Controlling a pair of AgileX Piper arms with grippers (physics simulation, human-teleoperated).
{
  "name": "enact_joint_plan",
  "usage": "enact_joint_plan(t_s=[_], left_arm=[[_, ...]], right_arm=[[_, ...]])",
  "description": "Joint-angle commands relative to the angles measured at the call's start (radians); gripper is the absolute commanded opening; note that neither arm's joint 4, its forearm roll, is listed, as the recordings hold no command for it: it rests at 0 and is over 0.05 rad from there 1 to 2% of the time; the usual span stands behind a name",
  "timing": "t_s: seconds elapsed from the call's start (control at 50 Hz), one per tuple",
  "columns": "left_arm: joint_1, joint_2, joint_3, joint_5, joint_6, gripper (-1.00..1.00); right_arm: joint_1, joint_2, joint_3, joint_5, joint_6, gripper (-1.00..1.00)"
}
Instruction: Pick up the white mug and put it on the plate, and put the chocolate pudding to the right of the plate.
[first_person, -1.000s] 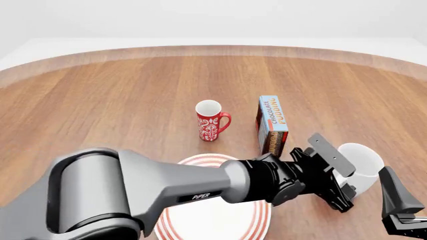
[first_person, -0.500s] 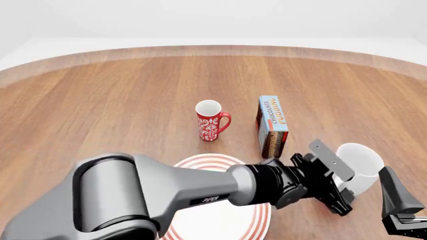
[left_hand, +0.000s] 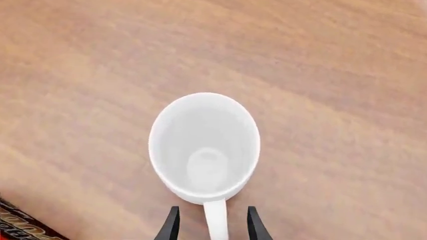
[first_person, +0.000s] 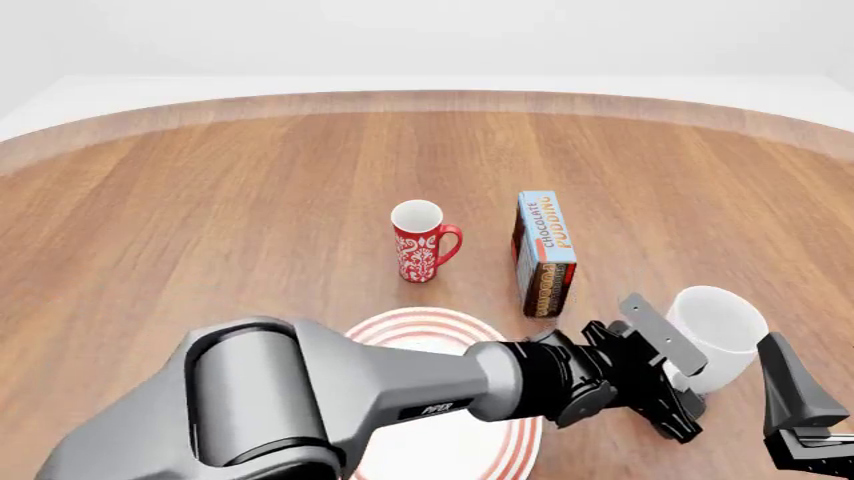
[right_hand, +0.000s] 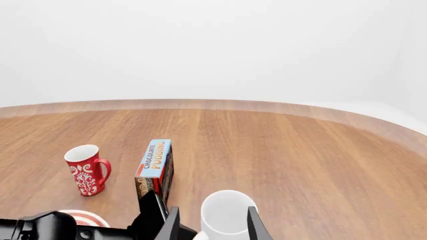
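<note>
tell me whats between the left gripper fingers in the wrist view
In the left wrist view, the white mug's handle sits between the left gripper's two fingers, which are apart on either side of it, not visibly touching.

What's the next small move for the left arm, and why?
Probably close the jaws on the handle. In the left wrist view the white mug stands upright, its handle lying between the open left gripper fingers, apparently not yet clamped.
</note>
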Motion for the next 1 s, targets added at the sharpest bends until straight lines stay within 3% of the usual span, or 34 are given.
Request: enact_joint_plan(t_s=[0.02,0.18,0.2,0.82,1.0], left_arm=[[-0.007,0.024,-0.004,-0.006,-0.011,1.0],[-0.007,0.021,0.011,-0.018,-0.014,1.0],[-0.007,0.022,0.013,-0.02,-0.014,-1.0],[0.025,-0.017,0.047,-0.055,0.007,-1.0],[0.034,-0.091,0.076,-0.045,0.007,-1.0]], right_arm=[[0.0,0.0,0.0,0.0,0.0,1.0],[0.0,0.0,0.0,0.0,0.0,1.0],[0.001,0.0,0.0,0.0,-0.001,1.0],[0.009,-0.006,0.001,-0.003,0.02,1.0],[0.007,-0.006,0.0,-0.002,0.021,1.0]])
